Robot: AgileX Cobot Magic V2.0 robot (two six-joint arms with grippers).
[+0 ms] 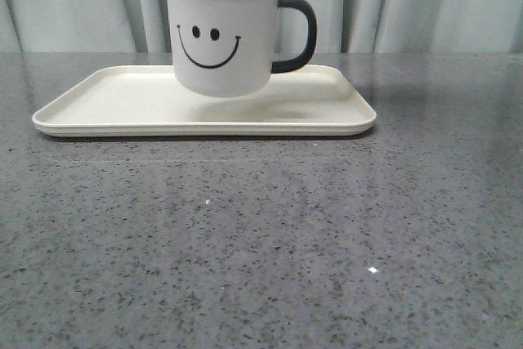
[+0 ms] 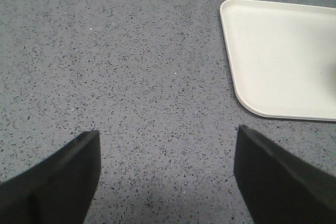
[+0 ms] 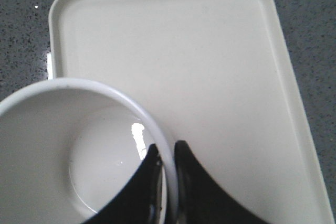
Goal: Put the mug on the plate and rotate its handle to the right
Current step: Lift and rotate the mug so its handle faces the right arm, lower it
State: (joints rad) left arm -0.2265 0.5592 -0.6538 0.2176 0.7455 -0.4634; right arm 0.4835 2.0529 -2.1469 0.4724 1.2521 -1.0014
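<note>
White, straight-sided mug (image 1: 222, 34) held above the plate (image 1: 106, 108), its base clear of the tray surface and slightly tilted; a soft shadow lies on the tray beneath it. The printed black smiley faces the front camera, and the glossy black handle (image 1: 299, 34) projects to the right side of the front view. The right gripper (image 3: 167, 177) grips the mug by its rim — one finger inside the cup, one outside, the jaws closed onto the thin white wall between them. In the front view only a dark part of this gripper shows, dipping into the mouth of the mug. The right wrist view looks down into the mug's bare interior, with the plate's floor spread out under it.

The plate, cream-white and rectangular with rounded corners and a low rim, lies flat on the grey speckled table (image 1: 261, 243), its long side across the front view.

The left gripper (image 2: 167, 177) hangs over bare tabletop, jaws spread wide and holding nothing — its two dark fingers (image 2: 58, 182) stand well apart. One rounded corner of the plate shows near it in the left wrist view.
</note>
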